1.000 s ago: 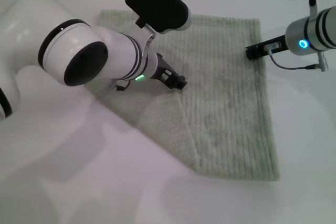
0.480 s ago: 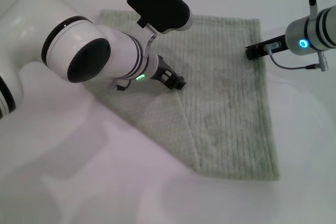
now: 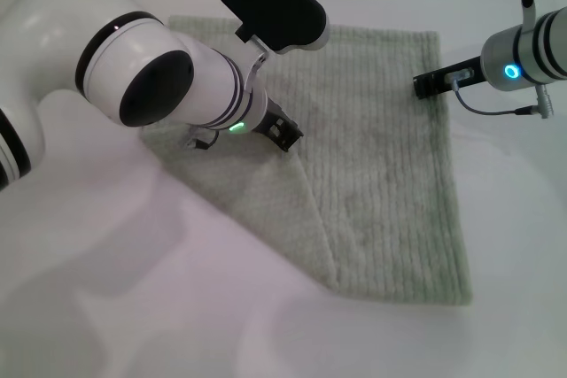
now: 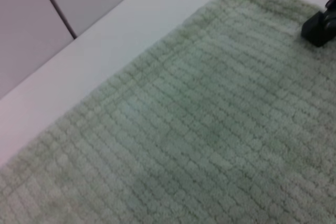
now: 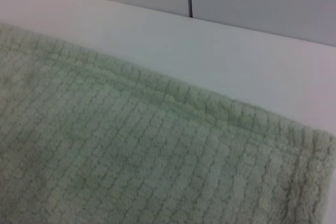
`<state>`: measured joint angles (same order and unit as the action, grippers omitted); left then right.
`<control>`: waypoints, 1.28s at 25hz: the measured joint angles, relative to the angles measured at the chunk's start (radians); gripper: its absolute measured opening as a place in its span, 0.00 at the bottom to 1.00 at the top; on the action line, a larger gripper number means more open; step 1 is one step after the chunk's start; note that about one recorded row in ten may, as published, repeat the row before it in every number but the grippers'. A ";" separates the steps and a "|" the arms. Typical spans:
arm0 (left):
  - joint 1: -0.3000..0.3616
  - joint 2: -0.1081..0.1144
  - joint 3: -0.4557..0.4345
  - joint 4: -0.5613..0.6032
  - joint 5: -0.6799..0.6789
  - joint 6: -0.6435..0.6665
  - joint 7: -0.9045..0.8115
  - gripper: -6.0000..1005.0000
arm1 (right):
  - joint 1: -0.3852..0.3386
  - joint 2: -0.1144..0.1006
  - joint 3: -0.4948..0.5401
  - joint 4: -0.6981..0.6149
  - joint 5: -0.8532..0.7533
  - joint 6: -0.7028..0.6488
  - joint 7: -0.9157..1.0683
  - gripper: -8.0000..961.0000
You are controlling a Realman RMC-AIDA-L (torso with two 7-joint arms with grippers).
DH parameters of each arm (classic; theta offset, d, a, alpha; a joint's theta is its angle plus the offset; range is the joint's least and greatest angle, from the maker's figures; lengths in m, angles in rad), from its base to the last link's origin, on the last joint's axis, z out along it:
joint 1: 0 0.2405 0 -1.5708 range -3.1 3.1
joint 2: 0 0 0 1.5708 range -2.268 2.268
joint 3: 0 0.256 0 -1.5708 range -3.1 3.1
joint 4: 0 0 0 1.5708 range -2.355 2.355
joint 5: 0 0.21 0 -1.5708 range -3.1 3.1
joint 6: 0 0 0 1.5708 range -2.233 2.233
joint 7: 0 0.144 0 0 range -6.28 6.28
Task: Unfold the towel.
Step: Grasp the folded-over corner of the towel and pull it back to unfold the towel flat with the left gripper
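The towel [image 3: 381, 157] lies flat on the white counter [image 3: 514, 219], reaching from near the counter's far edge toward the middle of its near side. Its far right corner and right hem lie square and smooth. Its left part is doubled over: a triangular flap [image 3: 257, 201] lies on top of the cloth, with a diagonal fold line running from the towel's centre down toward its near edge.

The left gripper [image 3: 285, 135] is low over the towel's centre, at the upper tip of that flap; its dark tips are about half open and closing against the cloth, but whether they pinch any fabric I cannot tell. The right gripper [image 3: 428, 87] sits at the towel's right hem, near the far right corner, and it is closed.
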<state>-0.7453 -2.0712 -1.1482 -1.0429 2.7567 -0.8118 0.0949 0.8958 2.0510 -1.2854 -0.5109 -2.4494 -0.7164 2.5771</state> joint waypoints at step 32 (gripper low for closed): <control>0.099 0.008 -0.056 -0.442 0.133 -0.443 -0.006 0.03 | -0.017 -0.005 0.008 0.000 0.003 0.000 0.000 0.01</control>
<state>-0.6460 -2.0634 -1.2043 -1.4854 2.8898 -1.2552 0.0891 0.8789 2.0463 -1.2775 -0.5108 -2.4466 -0.7164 2.5771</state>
